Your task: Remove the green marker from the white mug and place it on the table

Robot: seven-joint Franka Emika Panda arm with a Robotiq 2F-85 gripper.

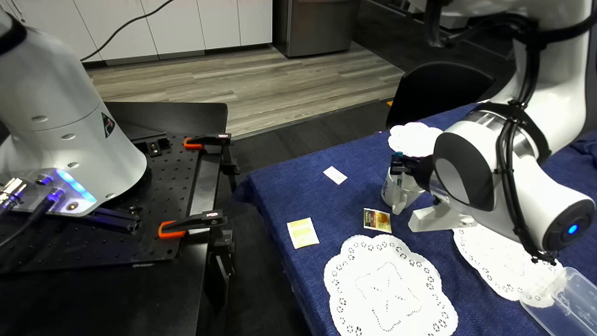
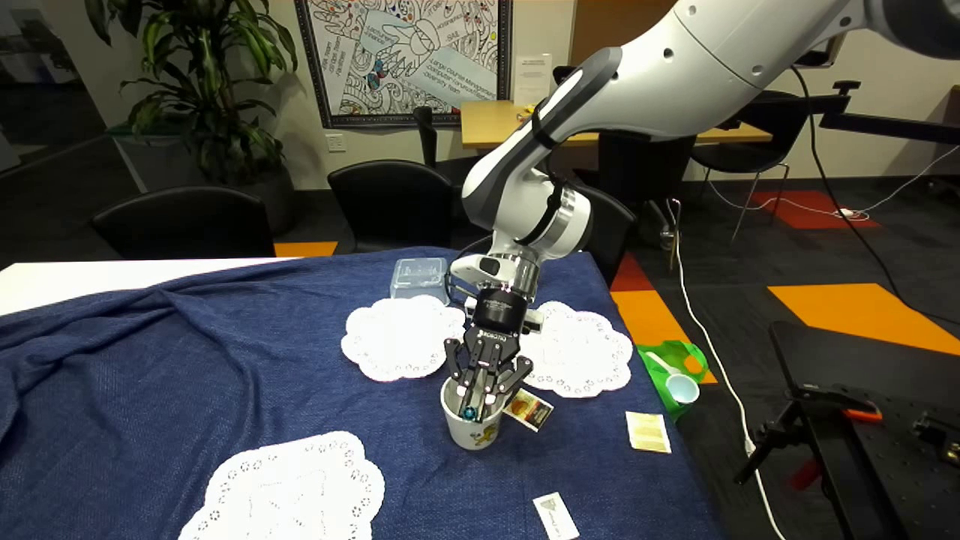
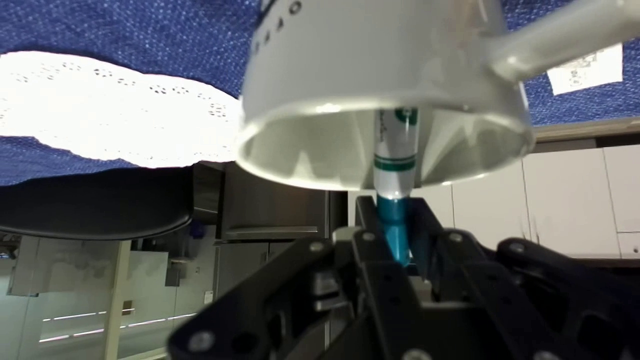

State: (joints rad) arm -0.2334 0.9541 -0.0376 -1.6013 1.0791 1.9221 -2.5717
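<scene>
We see the green marker (image 3: pixel 394 187) standing partly inside the white mug (image 3: pixel 350 60), its teal cap held in the gripper (image 3: pixel 393 217).

In the wrist view the gripper is clenched on that cap beyond the mug's rim, jaws drawn in on both sides of it; the banded white barrel runs down past the rim, and we cannot see its lower end. The mug stands upright on the blue-covered table (image 1: pixel 289 191), and in both exterior views a small picture packet (image 2: pixel 529 409) lies just beside it. We find a yellow packet (image 1: pixel 303 232) farther from the mug.
</scene>
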